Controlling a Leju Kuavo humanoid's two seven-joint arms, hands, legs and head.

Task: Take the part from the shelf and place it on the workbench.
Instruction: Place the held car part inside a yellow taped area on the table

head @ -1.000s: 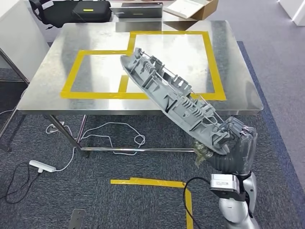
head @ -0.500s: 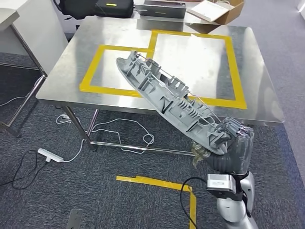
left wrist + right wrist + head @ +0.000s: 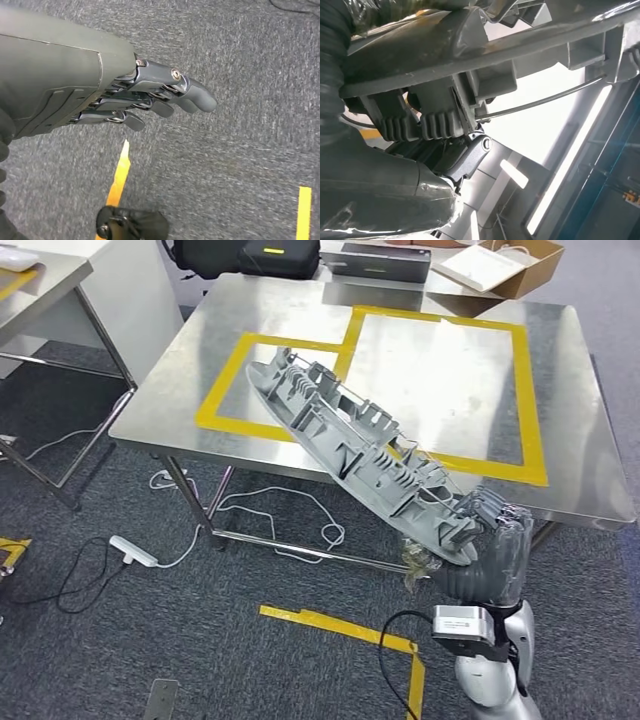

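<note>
- Ahead of the robot, from about eleven to one o'clock, stood the steel workbench (image 3: 558, 430), its top marked with two yellow tape rectangles (image 3: 528, 390); its near edge ran just beyond the right hand.
- Across the view's middle, the long grey ribbed part (image 3: 355, 445) hung in the air, gripped at its near end and slanting up toward eleven o'clock, its far tip over the left tape rectangle.
- At about four o'clock, the right hand (image 3: 494, 545) had its fingers wrapped closed round the part's near end; the right wrist view showed the part (image 3: 471, 75) pressed against the hand (image 3: 444, 150).
- The left hand (image 3: 143, 100) hung over the grey carpet, fingers stretched nearly straight and holding nothing.
- By my reading, the carry step was under way; the next move called for reaching forward and lowering the part flat inside a rectangle.
- Room looked ample on the bench top; the near edge by the gripped end was the thing to clear, and a second table (image 3: 45, 275) stood well off at ten o'clock.
</note>
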